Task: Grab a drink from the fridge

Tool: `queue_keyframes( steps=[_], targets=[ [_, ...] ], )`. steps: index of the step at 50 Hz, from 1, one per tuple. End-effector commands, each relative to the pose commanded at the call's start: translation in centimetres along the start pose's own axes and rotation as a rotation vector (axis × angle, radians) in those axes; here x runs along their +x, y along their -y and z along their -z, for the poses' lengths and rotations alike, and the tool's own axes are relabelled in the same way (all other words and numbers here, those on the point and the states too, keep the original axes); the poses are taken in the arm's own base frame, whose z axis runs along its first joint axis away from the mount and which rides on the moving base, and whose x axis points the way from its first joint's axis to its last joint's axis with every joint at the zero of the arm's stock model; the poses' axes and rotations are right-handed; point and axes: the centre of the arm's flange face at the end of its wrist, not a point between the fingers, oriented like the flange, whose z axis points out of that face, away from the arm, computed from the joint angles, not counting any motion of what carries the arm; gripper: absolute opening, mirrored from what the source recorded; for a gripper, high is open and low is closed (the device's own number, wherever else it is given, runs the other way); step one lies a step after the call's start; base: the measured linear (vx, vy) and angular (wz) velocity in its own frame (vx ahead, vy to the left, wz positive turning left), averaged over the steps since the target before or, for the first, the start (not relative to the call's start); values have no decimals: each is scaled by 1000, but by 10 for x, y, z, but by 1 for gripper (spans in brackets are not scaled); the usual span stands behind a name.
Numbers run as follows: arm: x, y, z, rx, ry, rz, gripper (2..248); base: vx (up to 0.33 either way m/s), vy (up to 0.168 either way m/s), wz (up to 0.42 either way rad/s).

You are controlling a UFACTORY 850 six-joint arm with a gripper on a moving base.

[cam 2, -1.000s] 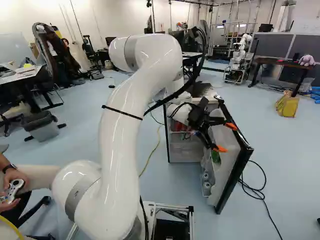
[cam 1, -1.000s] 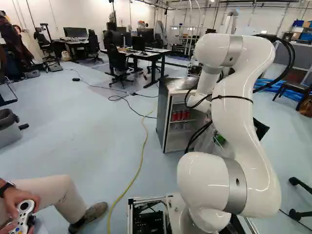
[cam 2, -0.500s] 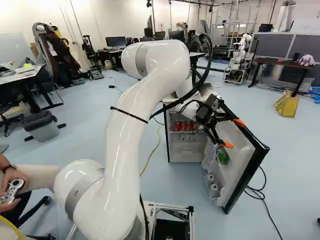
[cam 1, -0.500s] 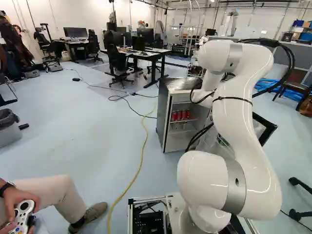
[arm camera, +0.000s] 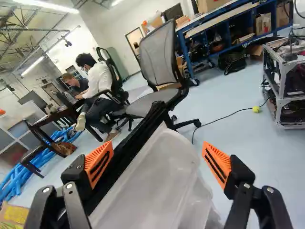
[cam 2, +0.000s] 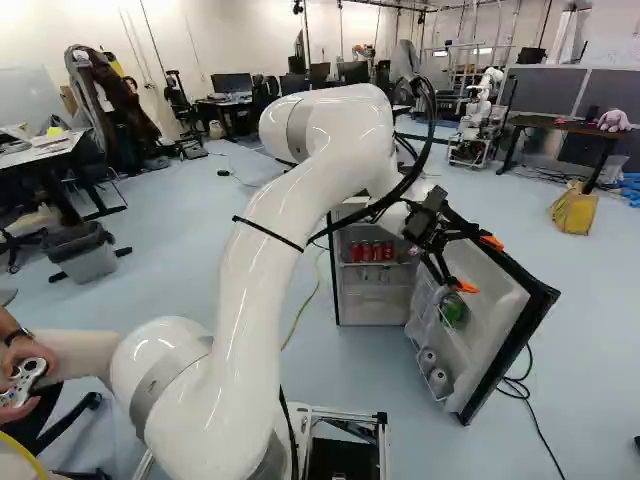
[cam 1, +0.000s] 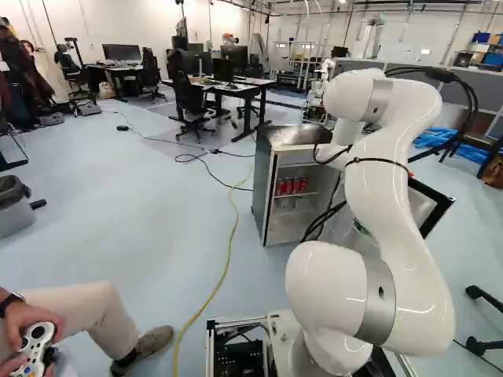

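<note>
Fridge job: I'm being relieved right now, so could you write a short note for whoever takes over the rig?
Pincer: open, holding nothing, at the top edge of the door; contact unclear.
Drinks: red cans inside the fridge; pale cans low in the door.
Done: door open.
Left: back off the door, likely aim for the red cans, grip one and bring it out.

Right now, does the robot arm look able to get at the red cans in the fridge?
Not directly, I'd say. The open gripper is at the door, pointing out into the room. But the door stands well open and the red cans look unblocked, so turning toward them would probably do.
</note>
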Motion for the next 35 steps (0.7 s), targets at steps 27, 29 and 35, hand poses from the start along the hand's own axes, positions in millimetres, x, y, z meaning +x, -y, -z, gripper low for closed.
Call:
queue_keyframes(
  steps=[27,29,35],
  targets=[
    [20,-37,24,268,14,135,247,0,0,0],
    [21,-40,27,293,16,145,247,0,0,0],
    [27,-49,33,365,23,176,247,0,0,0]
  ],
)
